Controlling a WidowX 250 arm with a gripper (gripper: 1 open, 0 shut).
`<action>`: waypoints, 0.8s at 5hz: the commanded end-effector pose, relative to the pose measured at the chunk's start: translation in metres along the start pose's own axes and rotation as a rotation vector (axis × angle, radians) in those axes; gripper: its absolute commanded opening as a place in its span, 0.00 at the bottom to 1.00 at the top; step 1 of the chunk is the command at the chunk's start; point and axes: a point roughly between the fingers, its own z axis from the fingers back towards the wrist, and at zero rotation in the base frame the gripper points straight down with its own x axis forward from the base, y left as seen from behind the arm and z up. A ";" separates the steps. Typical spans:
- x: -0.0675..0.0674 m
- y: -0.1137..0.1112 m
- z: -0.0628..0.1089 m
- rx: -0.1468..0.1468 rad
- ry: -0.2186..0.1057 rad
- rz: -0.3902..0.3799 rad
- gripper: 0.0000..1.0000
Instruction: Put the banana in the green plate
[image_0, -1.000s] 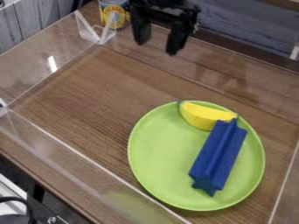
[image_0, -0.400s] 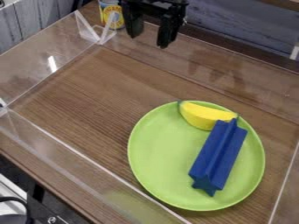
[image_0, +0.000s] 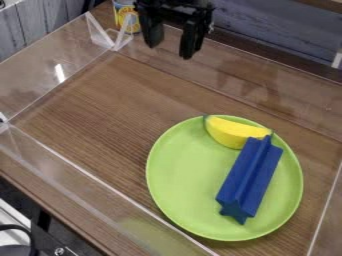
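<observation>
"Where is the banana sitting?"

"The yellow banana (image_0: 234, 131) is lying at the far edge of the green plate (image_0: 174, 190), one end poking over the rim, its near side close against the blue ridged block (image_0: 250, 178). I can't tell whether those two are touching."

"How is it going to handle?"

"I'm guessing light, fairly stiff plastic, smooth enough to be slipping if pinched on the curve. Nothing fragile."

"Where are you taking hold?"

"Across the narrow middle, leaning toward the end away from the block, so the fingers aren't knocking it."

"And the gripper?"

"The black gripper (image_0: 175, 33) is hanging well apart, beyond the plate near the printed cup (image_0: 127, 15), its fingers spread wide and holding nothing."

"So is anything needing doing?"

"Perhaps little: the plate is already bearing most of the banana. A small nudge inward is probably enough."
</observation>
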 end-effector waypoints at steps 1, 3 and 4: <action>0.001 -0.001 0.019 0.005 -0.076 -0.003 1.00; -0.001 -0.003 0.020 0.002 -0.099 -0.005 1.00; -0.002 -0.005 0.020 0.001 -0.109 -0.006 1.00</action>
